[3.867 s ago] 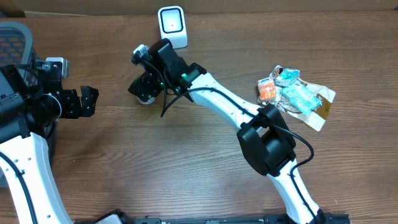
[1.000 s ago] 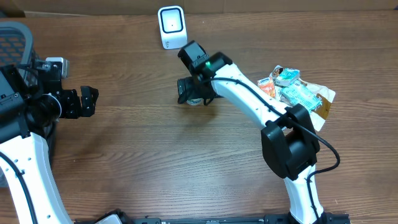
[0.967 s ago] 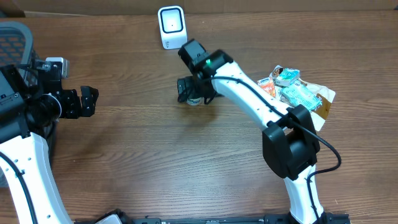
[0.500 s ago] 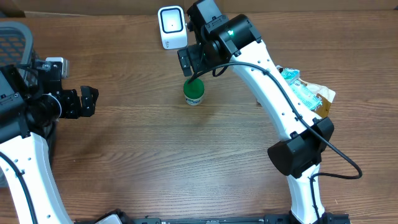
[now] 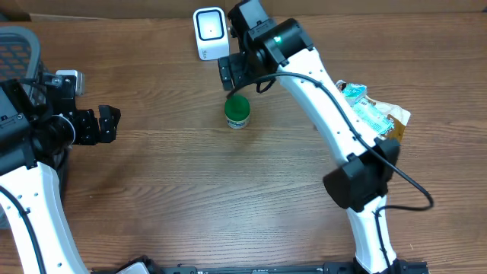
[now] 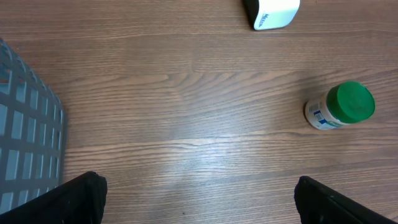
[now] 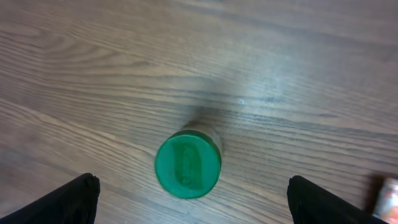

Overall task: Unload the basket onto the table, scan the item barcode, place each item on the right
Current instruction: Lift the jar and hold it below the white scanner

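overhead: the right tool point(image 5: 234, 80) hangs above the wooden counter point(image 5: 190, 198), between the white barcode scanner point(image 5: 210, 32) and a green-capped bottle point(image 5: 237, 113). the bottle stands upright and free, just in front of the tool. the left tool point(image 5: 106, 124) sits well apart near the left edge, close to a grey mesh basket point(image 5: 15, 46). a heap of snack packets point(image 5: 369, 114) lies to the right. the middle of the brown wood-grain counter is bare.

left wrist: the left tool point(image 6: 199, 196) is spread wide with nothing between its fingers. across the counter point(image 6: 186, 93) the bottle point(image 6: 341, 107) shows a white label with blue print. whether that print is the barcode is too small to tell. the scanner point(image 6: 273, 12) pokes in at the top edge and the basket point(image 6: 25, 130) fills the left side.

right wrist: the right tool point(image 7: 199, 199) gapes wide and empty. the bottle's green cap point(image 7: 188, 166) sits almost centred below it on the glossy counter point(image 7: 280, 50), which shows a soft glare. a snack packet point(image 7: 388, 190) peeks in at the right.

the step in hand looks like the pick-up. it would go best with a straight descent and a grip on the body under the cap, since a round bottle is likely to twist in the grip. the label would then need turning to face the scanner window.
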